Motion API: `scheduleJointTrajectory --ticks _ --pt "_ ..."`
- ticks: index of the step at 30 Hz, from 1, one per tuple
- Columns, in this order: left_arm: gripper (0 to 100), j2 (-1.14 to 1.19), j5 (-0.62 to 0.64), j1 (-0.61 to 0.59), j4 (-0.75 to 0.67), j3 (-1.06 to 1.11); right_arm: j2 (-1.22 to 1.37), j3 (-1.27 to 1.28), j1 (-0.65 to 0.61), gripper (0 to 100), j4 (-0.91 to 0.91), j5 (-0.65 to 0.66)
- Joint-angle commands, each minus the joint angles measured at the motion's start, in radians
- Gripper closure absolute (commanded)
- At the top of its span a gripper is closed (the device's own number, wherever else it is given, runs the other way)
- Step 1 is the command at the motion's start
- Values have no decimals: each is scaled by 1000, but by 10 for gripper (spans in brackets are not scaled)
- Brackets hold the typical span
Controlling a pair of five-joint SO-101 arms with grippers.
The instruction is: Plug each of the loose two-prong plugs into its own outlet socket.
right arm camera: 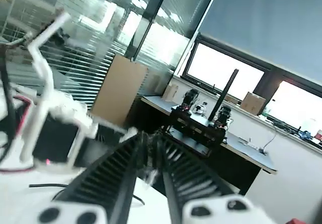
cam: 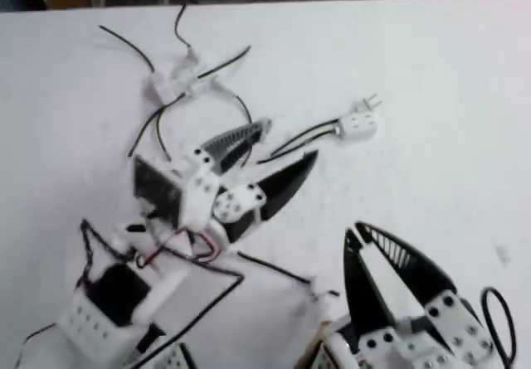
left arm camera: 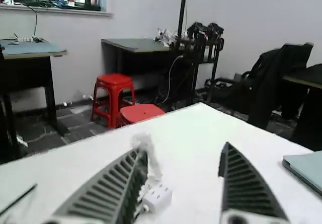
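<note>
Hovering wide open, the left gripper [cam: 290, 141] is facing the probably light, rigid two-prong plug [cam: 357, 125]; pinching its body looks best. The right gripper [cam: 355, 233] is resting closed, empty.

In the high view, the white cluster [cam: 177, 80] among black wires [cam: 133, 47] on the far part of the table [cam: 431, 62] is too blurred to tell sockets from plugs, or whether any are joined. A small pale piece [cam: 315, 291] beside the right gripper [cam: 353, 236] is too small to name. The bottom edge cuts off the right arm [cam: 415, 336] and the left arm [cam: 116, 311]. In the left wrist view, a ribbed finger [left arm camera: 113, 183] of the left gripper [left arm camera: 185, 151] hides part of the white plug [left arm camera: 160, 198]; its prongs cannot be made out.
</note>
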Motion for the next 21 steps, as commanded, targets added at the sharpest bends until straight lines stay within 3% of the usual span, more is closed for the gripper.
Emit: scheduleJointTrajectory --ticks 1,6,10,15,21 --pt "786 5 -6 -8 -15 -15 1 -12 -8 981 2 -3" --pt "786 1 -5 -94 -9 -15 1 11 7 981 4 -3" --pt "787 7 0 -249 -3 -9 2 117 145 981 -30 -11" --pt "786 53 80 -344 107 -40 2 345 248 981 -147 -12" --pt "786 348 135 -427 305 -262 2 471 259 981 -171 -126"
